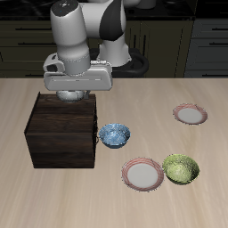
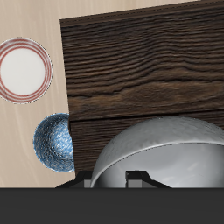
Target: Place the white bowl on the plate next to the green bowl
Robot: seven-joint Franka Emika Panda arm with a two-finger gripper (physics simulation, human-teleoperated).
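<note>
White bowl (image 1: pixel 65 95) sits at the top of the dark wooden box (image 1: pixel 62 134), at its far edge, directly under your gripper (image 1: pixel 71 90). In the wrist view the bowl (image 2: pixel 166 149) shows as a pale grey rounded shape that fills much of the frame, very close to the camera, with the box's wood grain (image 2: pixel 140 61) behind it. A dark bit of the gripper lies against the bowl there, but neither view shows the fingers clearly. You cannot tell from these pictures whether they are apart, together or clamped on the bowl, nor whether the bowl rests on the box or hangs just above it.

The box stands on the table (image 1: pixel 27 196), nearer the back than the front. Just beside it, on the tabletop, is a blue-and-white speckled bowl (image 1: pixel 114 134), which the wrist view also shows (image 2: pixel 54 142) next to the box's edge.

Nearer the table's front edge lies the plate (image 1: pixel 127 169), red-rimmed with a white centre, and it holds nothing. The wrist view shows it too (image 2: pixel 24 70), beyond the speckled bowl. The green bowl (image 1: pixel 181 168) is touching or almost touching that plate's rim. A second, similar plate (image 1: pixel 190 113) lies farther back, well apart from the pair.
</note>
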